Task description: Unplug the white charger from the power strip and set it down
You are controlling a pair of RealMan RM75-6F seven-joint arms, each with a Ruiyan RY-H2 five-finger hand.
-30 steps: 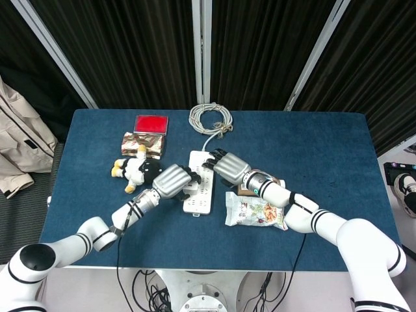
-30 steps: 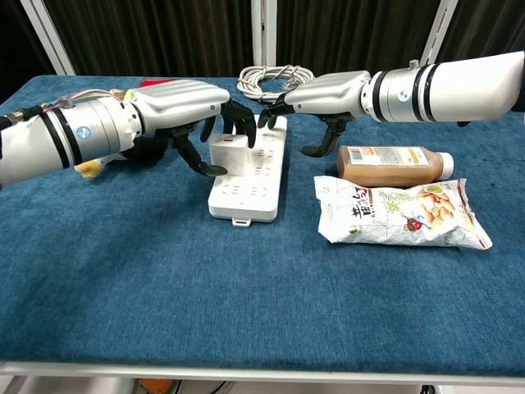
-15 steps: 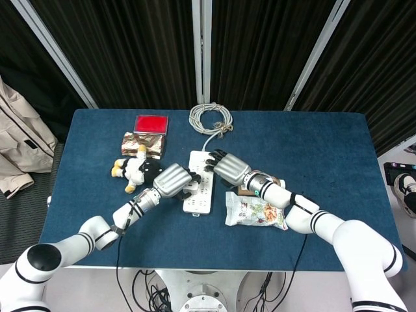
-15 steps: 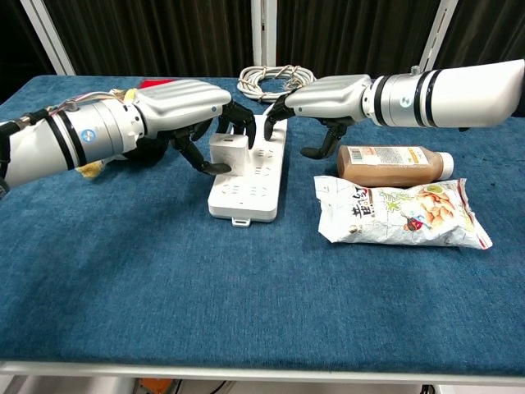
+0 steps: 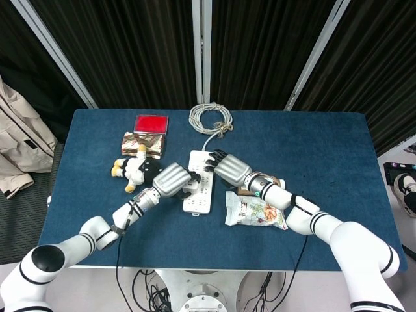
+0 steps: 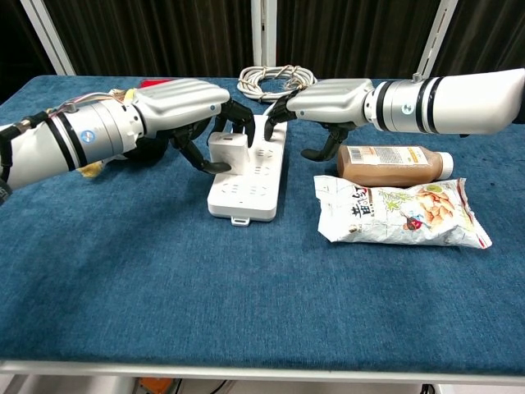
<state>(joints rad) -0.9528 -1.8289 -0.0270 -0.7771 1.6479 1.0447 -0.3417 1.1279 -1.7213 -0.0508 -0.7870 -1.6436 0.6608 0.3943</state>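
The white power strip [image 6: 248, 187] lies mid-table, pointing away from me. The white charger [image 6: 226, 151], a small cube, stands plugged into its left side. My left hand [image 6: 182, 108] reaches in from the left and grips the charger, thumb at the near side and the other fingers curled over the far side. My right hand [image 6: 330, 98] comes from the right and presses its fingertips on the strip's far end. In the head view the left hand [image 5: 172, 180] covers most of the charger, and the right hand [image 5: 231, 169] rests on the power strip [image 5: 203, 196].
A brown bottle [image 6: 387, 164] and a snack bag [image 6: 404, 213] lie right of the strip. The strip's coiled cable [image 6: 275, 80] sits at the back. A plush toy [image 5: 135, 170], a patterned packet [image 5: 142, 143] and a red box [image 5: 151, 123] are on the left.
My left hand's fingers have drawn in tighter around the charger. The right hand has settled a little lower on the strip's far end. The charger stays in its socket.
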